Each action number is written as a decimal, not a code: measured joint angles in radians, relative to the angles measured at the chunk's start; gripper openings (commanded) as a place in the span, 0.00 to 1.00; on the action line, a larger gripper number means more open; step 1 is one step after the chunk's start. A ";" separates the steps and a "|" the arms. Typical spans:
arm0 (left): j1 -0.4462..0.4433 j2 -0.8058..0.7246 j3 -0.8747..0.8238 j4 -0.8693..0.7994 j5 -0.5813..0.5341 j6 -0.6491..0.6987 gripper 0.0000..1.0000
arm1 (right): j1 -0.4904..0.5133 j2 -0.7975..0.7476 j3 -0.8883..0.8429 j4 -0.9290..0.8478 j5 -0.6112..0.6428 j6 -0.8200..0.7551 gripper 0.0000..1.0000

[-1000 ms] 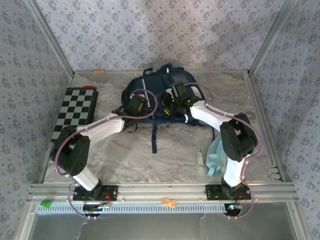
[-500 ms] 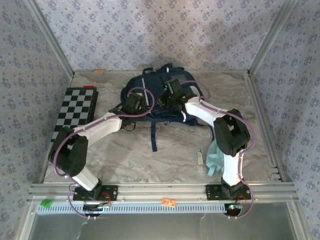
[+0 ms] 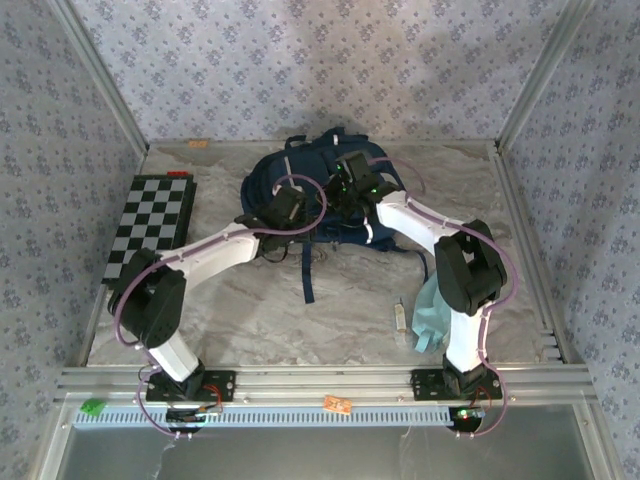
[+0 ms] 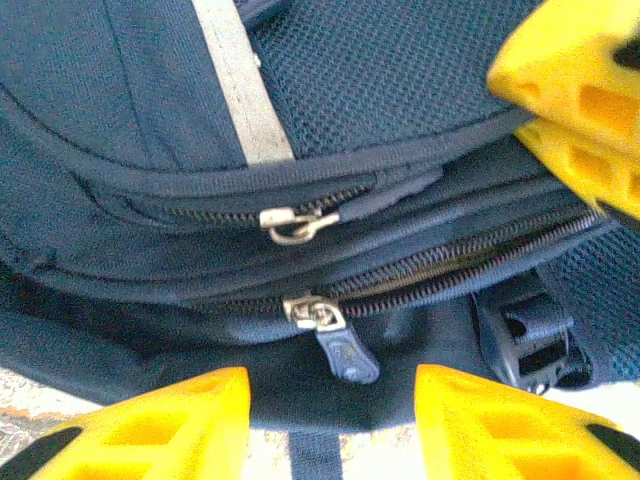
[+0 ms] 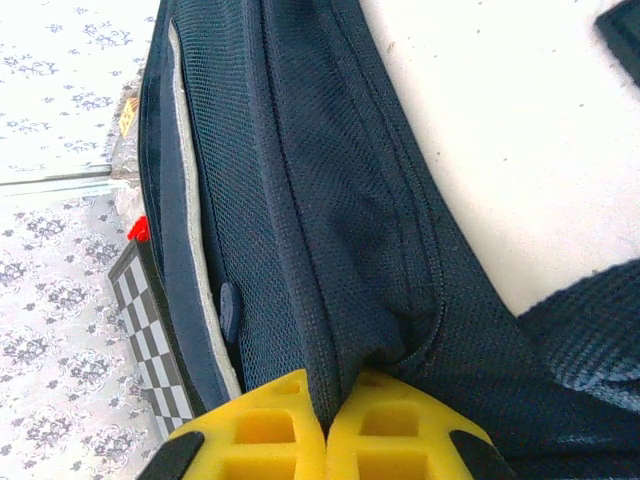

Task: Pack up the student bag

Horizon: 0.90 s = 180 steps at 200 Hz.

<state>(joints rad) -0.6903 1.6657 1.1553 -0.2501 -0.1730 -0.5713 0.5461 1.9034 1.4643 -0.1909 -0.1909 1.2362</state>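
Blue backpack (image 3: pixel 300 180) is lying far centre on bench (image 3: pixel 250 305). Right end effector (image 5: pixel 325 425) is pinching its mesh. Left end effector (image 4: pixel 330 410) is hovering spread by zipper pull (image 4: pixel 340 350). Checkerboard (image 3: pixel 150 225) is lying left, teal pouch (image 3: pixel 430 312) near right.

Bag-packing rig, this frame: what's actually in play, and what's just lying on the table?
In play:
- bag, fabric pinched by the shut right gripper
- lower zip pull, facing the open left gripper

Lying about, untouched:
- checkerboard
- teal pouch
- small pale item beside it, too small to identify
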 measured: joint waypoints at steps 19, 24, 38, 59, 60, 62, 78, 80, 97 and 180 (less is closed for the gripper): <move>0.000 0.029 0.025 -0.005 -0.007 -0.015 0.42 | -0.002 0.000 0.000 0.000 -0.005 0.003 0.00; 0.000 0.041 0.036 -0.009 -0.007 -0.021 0.41 | -0.002 0.000 0.000 0.000 -0.006 0.004 0.00; -0.003 0.064 0.050 -0.008 -0.007 -0.040 0.41 | -0.002 0.000 0.000 0.000 -0.006 0.006 0.00; -0.011 0.074 0.051 -0.009 -0.011 -0.059 0.39 | -0.002 0.000 0.000 0.000 -0.007 0.006 0.00; -0.012 0.075 0.052 -0.009 -0.012 -0.060 0.39 | -0.002 0.000 0.000 0.000 -0.007 0.006 0.00; -0.013 0.076 0.053 -0.010 -0.014 -0.061 0.38 | -0.002 0.000 0.000 0.000 -0.007 0.006 0.00; -0.019 0.099 0.077 -0.019 -0.037 -0.078 0.35 | -0.002 0.000 0.000 0.001 -0.007 0.006 0.00; -0.019 0.104 0.081 -0.020 -0.040 -0.079 0.35 | -0.002 0.000 0.000 0.001 -0.007 0.006 0.00; -0.019 0.136 0.103 -0.021 -0.066 -0.100 0.31 | 0.000 0.000 0.000 0.002 -0.007 0.006 0.00; -0.003 0.172 0.124 -0.021 -0.135 -0.130 0.00 | 0.006 0.000 -0.001 0.016 -0.005 0.013 0.00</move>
<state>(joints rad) -0.6937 1.8378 1.2797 -0.2714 -0.3080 -0.7010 0.5522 1.9030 1.4635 -0.1745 -0.1955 1.2495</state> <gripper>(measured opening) 0.059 0.051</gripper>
